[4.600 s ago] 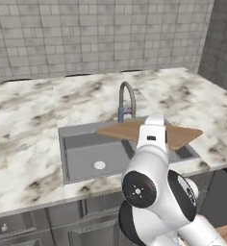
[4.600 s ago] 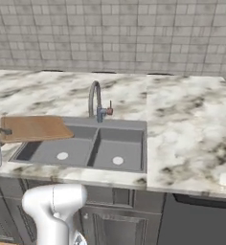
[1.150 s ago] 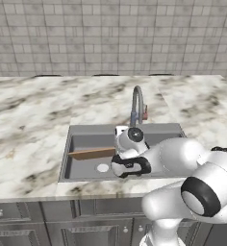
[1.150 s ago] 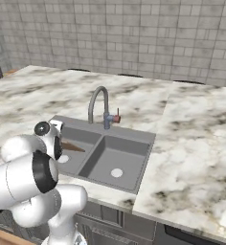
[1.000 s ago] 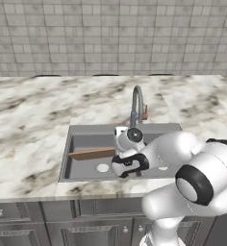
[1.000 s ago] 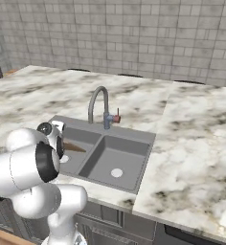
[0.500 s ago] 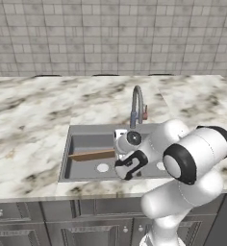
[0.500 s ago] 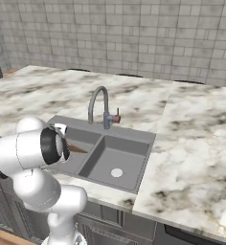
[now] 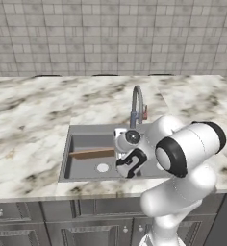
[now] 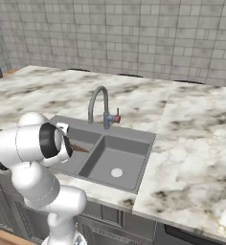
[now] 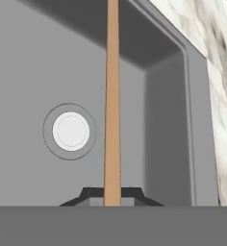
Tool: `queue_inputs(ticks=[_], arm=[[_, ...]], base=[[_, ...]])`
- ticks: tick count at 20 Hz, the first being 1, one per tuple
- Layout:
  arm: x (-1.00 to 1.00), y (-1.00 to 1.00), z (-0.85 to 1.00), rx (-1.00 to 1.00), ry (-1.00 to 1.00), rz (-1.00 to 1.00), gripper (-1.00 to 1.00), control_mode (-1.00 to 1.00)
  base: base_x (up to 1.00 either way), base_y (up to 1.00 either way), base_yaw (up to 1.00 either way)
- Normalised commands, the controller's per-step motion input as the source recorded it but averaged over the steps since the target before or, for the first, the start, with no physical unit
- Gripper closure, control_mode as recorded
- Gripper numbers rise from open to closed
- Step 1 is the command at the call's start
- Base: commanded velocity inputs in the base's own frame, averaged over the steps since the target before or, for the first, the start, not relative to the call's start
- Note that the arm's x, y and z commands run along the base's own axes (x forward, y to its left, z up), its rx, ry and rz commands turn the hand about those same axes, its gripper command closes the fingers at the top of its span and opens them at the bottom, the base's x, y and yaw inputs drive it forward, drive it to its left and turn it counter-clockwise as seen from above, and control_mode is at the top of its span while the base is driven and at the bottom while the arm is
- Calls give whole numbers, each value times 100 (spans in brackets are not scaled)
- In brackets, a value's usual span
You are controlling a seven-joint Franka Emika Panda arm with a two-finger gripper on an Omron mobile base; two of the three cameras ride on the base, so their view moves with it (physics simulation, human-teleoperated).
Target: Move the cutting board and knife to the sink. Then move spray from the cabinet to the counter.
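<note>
The cutting board (image 9: 92,153) is a light-brown wooden slab, held down inside the left basin of the grey steel sink (image 9: 86,128). My gripper (image 9: 117,153) is shut on its right end. In the hand view the cutting board (image 11: 112,96) shows edge-on as a thin brown strip rising from between my gripper (image 11: 112,196), with the round drain (image 11: 70,131) to its left. From the right base view, a bit of the cutting board (image 10: 79,148) pokes out past my gripper (image 10: 70,143). The knife and the spray are out of view.
A curved silver faucet (image 9: 137,103) with a red-tipped lever stands behind the sink divider. The right basin (image 10: 117,160) has its own drain. The white marble counter (image 10: 196,143) surrounds the sink, with a grey tiled wall behind. My bulky elbow (image 9: 190,146) hangs over the sink's right side.
The board came down earlier from above the sink rim into the left basin. Over the last second it barely moves, while the arm's elbow folds in over the sink.
</note>
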Motion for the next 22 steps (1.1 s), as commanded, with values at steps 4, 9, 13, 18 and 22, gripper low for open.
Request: queue_inputs(ticks=[4, 9, 13, 18, 22], arm=[[18, 6, -7, 0, 0, -7, 100, -100], [1, 1, -3, 0, -3, -6, 100, -100], [0, 0, 0, 0, -6, -5, 100, -100], [2, 0, -12, 0, -3, -3, 100, -100], [8, 0, -26, 0, 0, 0, 100, -100]], base=[[0, 0, 0], [0, 0, 0], [0, 0, 0], [0, 0, 0], [0, 0, 0]])
